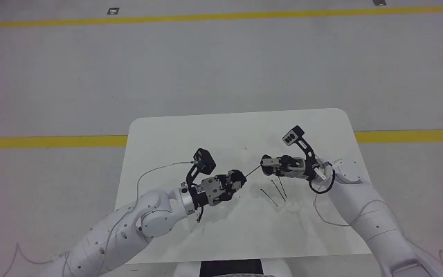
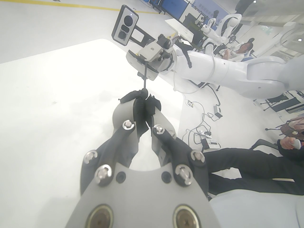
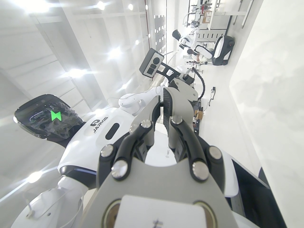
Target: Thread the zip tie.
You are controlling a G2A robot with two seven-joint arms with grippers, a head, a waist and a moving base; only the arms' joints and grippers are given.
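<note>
A thin black zip tie (image 1: 250, 171) spans the short gap between my two grippers above the middle of the white table (image 1: 180, 145). My left gripper (image 1: 239, 180) is shut on one end of it; in the left wrist view the black fingertips (image 2: 140, 100) pinch the tie (image 2: 144, 81), which runs straight on into the right gripper (image 2: 144, 71). My right gripper (image 1: 264, 163) faces the left one and holds the other end. In the right wrist view its fingers (image 3: 169, 105) stand close together, and the tie itself is too thin to make out there.
Two or three spare black zip ties (image 1: 275, 188) lie on the table just in front of the right gripper. A thin grey cable (image 1: 149, 173) loops over the table's left side. The far half of the table is bare white surface.
</note>
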